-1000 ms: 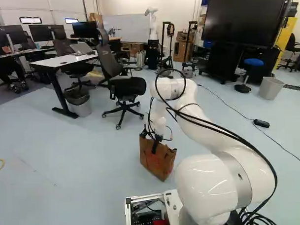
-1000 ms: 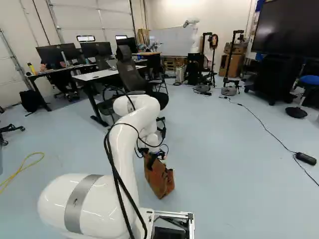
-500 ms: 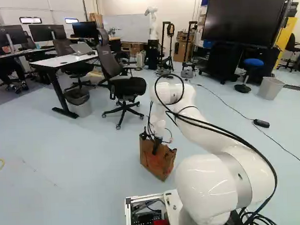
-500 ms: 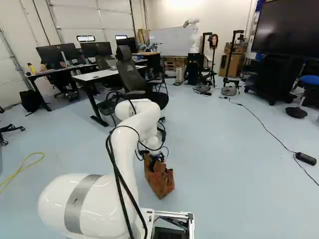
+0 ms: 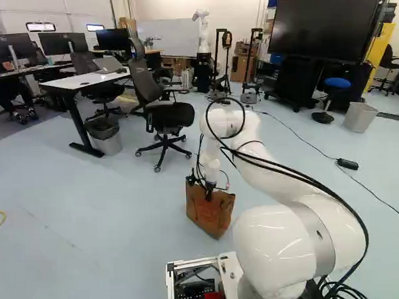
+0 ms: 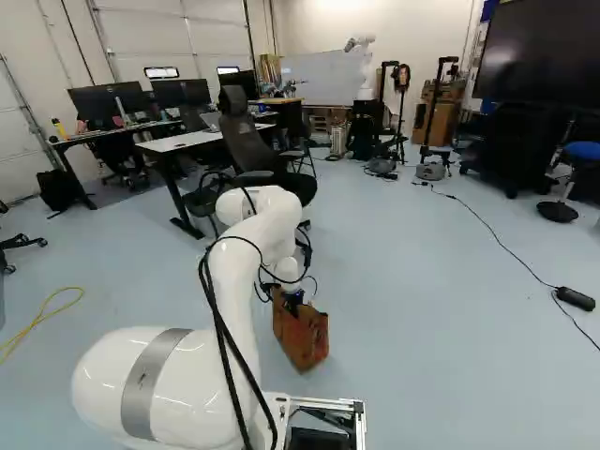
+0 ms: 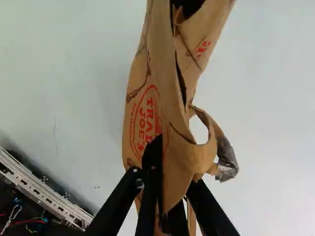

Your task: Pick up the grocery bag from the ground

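Left to right in left base view: laptop (image 5: 110, 65) at the desk's (image 5: 84, 81) right end, bin (image 5: 107, 139) tucked by its leg, chair (image 5: 171, 116) right of that, all well apart from the pick. Grocery bag (image 5: 210, 219) is on the floor (image 5: 103, 212), well in from the wall edges, just ahead of the base frame (image 5: 179, 263), likely for easy reach. It leans a bit; can't tell if any bottom corner is off the floor. Gripper (image 5: 209, 195) points down, fingers narrow, holding the bag's upper wall between them: one outside, other behind paper. Reads as a wall pinch; the loop handle (image 7: 212, 142) hangs outside it. Lift looks next, straight and slow; one-wall grip could tear or swing.
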Controlling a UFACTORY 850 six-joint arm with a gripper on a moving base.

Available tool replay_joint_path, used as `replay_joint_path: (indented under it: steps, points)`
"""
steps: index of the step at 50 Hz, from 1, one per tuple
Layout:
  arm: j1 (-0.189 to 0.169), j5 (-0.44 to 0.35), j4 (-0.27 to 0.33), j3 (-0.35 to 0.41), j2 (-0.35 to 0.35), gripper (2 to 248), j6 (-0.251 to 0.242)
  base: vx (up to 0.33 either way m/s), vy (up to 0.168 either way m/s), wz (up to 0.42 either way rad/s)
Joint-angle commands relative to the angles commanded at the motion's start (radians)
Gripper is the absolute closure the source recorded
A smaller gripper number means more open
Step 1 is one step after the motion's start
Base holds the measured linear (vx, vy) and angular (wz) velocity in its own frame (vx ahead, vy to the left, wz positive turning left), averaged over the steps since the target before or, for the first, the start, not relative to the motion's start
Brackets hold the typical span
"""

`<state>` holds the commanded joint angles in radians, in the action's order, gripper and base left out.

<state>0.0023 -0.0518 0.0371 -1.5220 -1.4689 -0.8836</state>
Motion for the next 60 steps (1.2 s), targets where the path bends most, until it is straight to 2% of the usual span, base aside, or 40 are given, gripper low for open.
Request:
replay_joint_path:
  steps: [23, 60]
  points:
    - [-0.002, 0.0, -0.007, 0.077, 0.084, 231, 0.0, 0.0, 0.0, 0.0]
    - [-0.016, 0.0, -0.109, 0.195, 0.223, 231, 0.0, 0.0, 0.0, 0.0]
